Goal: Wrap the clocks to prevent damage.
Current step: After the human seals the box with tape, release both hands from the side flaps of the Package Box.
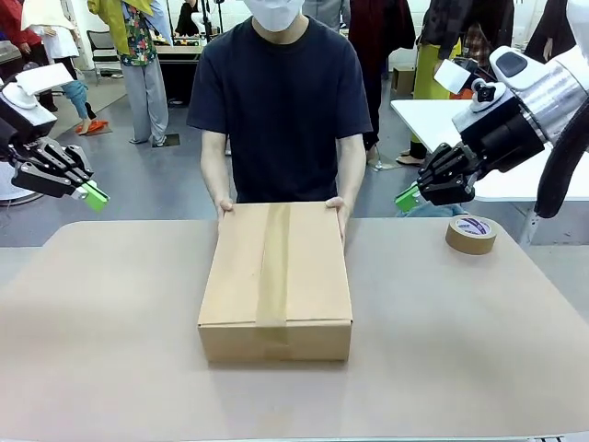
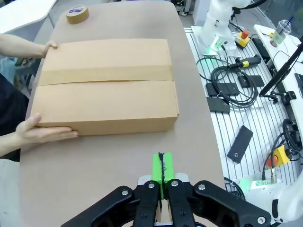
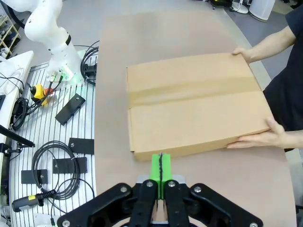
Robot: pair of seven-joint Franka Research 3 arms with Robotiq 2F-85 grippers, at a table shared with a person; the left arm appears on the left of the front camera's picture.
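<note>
A shut cardboard box (image 1: pixel 276 281), taped along its top seam, lies in the middle of the table. The same box (image 2: pixel 106 85) lies ahead of my left gripper, and the box (image 3: pixel 194 101) ahead of my right one. A person at the far side holds its far corners with both hands (image 1: pixel 336 204). The clocks are out of view. My left gripper (image 1: pixel 92 195) hangs above the table's left edge, shut and empty, its green pads (image 2: pixel 161 170) pressed together. My right gripper (image 1: pixel 408 197) hovers at the far right, shut and empty too, pads (image 3: pixel 161 169) touching.
A roll of brown tape (image 1: pixel 470 234) lies on the table at the far right, also tape (image 2: pixel 77 13) in the left wrist view. Cables and devices (image 2: pixel 227 90) lie on a rack beside the table. The brown tabletop (image 1: pixel 101 350) is bare around the box.
</note>
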